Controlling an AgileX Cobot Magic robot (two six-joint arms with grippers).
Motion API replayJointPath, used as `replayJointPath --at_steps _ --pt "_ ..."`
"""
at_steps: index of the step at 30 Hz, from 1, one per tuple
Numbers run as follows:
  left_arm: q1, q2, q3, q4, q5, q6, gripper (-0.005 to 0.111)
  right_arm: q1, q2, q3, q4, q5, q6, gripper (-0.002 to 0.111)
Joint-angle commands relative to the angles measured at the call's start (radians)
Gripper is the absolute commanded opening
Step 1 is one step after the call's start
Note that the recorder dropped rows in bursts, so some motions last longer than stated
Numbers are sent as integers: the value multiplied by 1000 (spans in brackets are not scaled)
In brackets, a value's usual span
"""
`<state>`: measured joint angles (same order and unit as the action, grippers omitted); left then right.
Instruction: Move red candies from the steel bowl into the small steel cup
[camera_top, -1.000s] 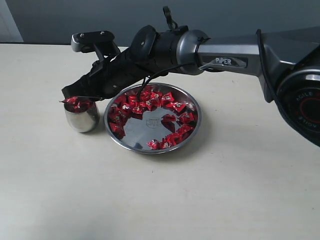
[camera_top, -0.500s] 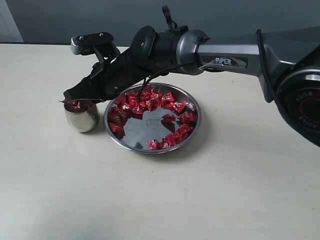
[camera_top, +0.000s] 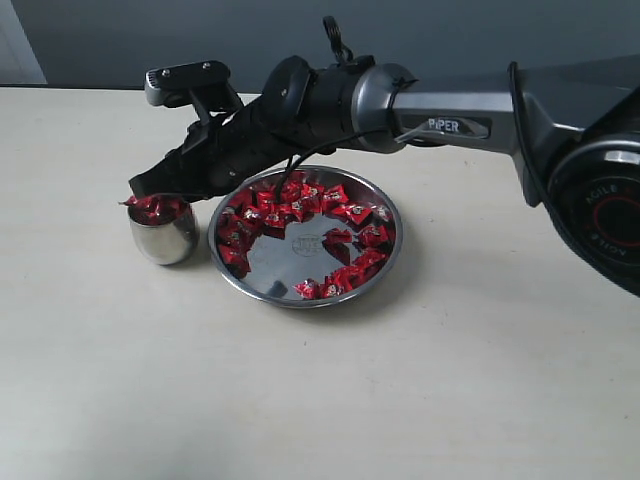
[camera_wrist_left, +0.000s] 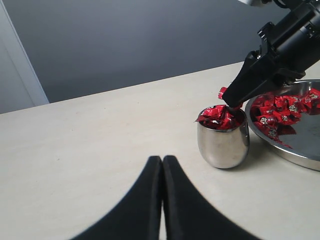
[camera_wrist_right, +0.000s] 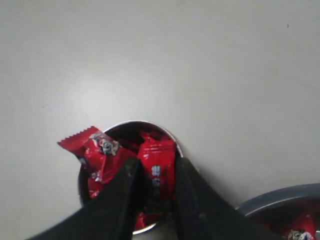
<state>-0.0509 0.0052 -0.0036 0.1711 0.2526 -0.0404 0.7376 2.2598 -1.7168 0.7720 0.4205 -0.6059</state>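
- On the left of the pale tabletop (camera_top: 320, 420), exterior view: small steel cup (camera_top: 165, 240), standing upright and heaped above its rim with red candies (camera_top: 152, 208).
- Directly over the cup: right tool (camera_top: 142, 186), pointing down with its tips at the heap. In the right wrist view its two fingers (camera_wrist_right: 122, 200) are clamped on one red candy (camera_wrist_right: 157, 172), which stands on end between them over the cup's mouth. A second wrapper juts out past the rim just beside it.
- Just right of the cup: steel bowl (camera_top: 280, 262), flat on the tabletop. Cup and bowl do not touch. More candies lie inside it in a ring along the left, rear and right sides, and the bare centre shows a faint stamped mark.
- Above the bowl's rear rim: right arm (camera_top: 440, 110), black near the tool and grey farther back. It reaches in from the right edge and crosses the middle to the cup.
- Left wrist view only: left tool (camera_wrist_left: 162, 159), fingers pressed together with nothing between them. It is well above bare tabletop, apart from the cup, which stands beyond it to one side with the bowl behind.
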Motion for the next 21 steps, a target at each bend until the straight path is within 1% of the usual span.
replayJointPath --at_steps 1,21 --pt "0 -5 4 1 -10 -3 1 0 1 -6 -3 -7 -3 25" --pt "0 -5 4 1 -10 -3 1 0 1 -6 -3 18 -3 25"
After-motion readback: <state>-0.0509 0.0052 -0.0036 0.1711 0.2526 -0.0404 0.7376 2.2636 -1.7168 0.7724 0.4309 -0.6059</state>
